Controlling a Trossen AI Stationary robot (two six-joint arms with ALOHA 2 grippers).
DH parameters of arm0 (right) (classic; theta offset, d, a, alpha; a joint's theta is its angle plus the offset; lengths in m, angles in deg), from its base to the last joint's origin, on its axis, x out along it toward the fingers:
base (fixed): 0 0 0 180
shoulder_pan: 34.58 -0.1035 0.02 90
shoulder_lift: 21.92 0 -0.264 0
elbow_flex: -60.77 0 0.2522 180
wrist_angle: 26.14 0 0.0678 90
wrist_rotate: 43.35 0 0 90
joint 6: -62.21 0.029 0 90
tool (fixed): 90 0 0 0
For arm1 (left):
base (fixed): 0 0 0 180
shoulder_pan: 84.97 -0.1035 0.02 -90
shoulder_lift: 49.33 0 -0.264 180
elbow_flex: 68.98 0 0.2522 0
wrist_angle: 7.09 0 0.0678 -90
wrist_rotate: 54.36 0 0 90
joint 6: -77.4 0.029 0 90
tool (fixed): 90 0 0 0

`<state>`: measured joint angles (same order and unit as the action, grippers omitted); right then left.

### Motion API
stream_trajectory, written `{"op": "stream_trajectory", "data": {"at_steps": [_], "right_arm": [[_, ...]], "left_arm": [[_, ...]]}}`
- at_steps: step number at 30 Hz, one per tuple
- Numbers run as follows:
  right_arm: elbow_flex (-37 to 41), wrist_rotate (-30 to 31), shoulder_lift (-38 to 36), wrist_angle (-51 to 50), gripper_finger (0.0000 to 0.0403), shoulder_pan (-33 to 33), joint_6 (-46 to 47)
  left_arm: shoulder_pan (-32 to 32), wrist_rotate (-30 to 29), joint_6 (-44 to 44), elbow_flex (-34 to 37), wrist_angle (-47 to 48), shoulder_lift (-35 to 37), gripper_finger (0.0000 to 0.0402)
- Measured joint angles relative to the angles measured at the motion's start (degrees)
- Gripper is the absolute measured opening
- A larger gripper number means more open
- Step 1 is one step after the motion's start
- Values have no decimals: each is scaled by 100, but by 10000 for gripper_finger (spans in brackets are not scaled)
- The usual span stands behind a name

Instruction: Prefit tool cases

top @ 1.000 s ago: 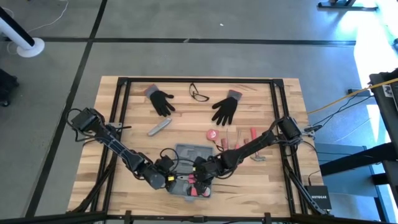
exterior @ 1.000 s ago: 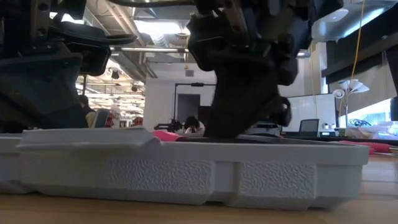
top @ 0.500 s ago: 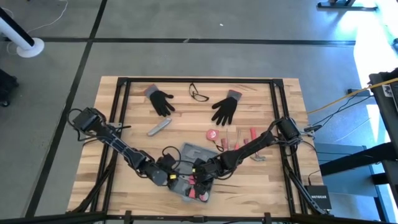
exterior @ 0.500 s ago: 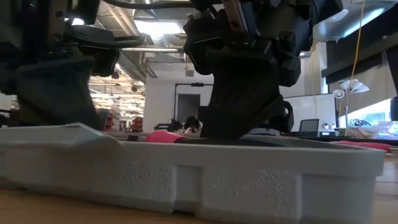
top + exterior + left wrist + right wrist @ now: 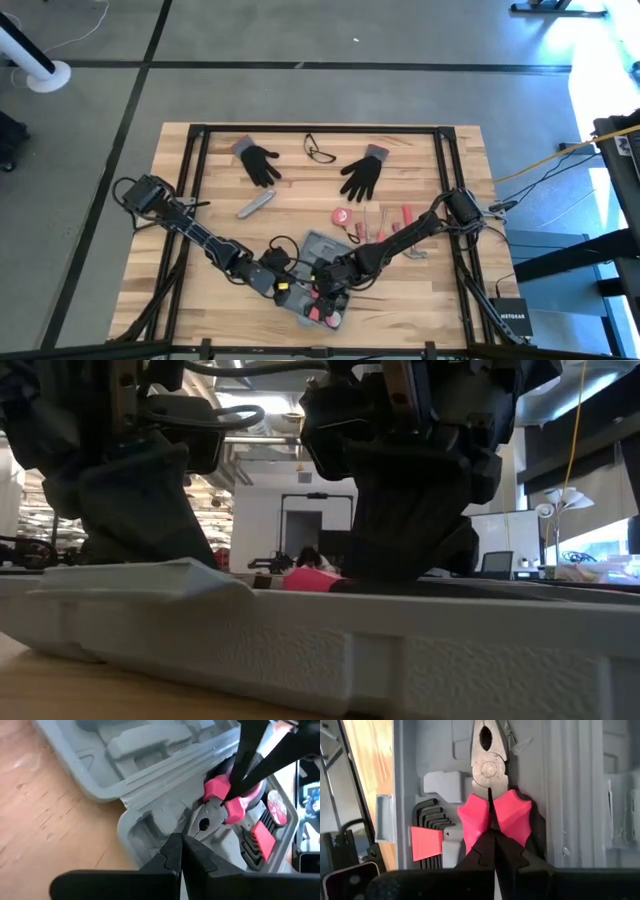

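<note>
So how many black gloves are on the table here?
2. One glove lies at the table's far left, the other glove at far centre-right, with glasses between them. None seems hidden.

One readable word only: "NETGEAR", in pale letters on a small black box seen from above, beside the table's near right corner. No other legible text, labels, numbers or signs anywhere on the table, the tools or in the room behind.
</note>
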<state>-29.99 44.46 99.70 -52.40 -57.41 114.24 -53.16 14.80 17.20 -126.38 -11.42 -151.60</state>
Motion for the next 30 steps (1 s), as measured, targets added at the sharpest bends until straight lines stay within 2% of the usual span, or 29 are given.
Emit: {"op": "stream_trajectory", "data": {"at_steps": [4,6,10,12,15,20,30], "right_arm": [[6,-123,7,212,0,9,-149],[-12,187,44,536,0,27,-153],[24,429,35,814,0,88,-289],[-78,322,35,847,0,98,-192],[-201,221,-77,819,0,129,-403],[-253,236,-129,804,0,142,-607],[-276,237,-441,190,0,127,-907]], "left_arm": [[-4,85,104,-12,-65,38,0],[-22,112,201,-115,-1097,43,0],[-69,111,803,-91,-1853,80,0],[-108,330,1157,-122,-1902,153,0],[-153,267,1318,-138,-1892,375,0],[-221,286,1901,-120,-1032,818,0],[-2,172,2098,-118,2637,2253,0]]}}
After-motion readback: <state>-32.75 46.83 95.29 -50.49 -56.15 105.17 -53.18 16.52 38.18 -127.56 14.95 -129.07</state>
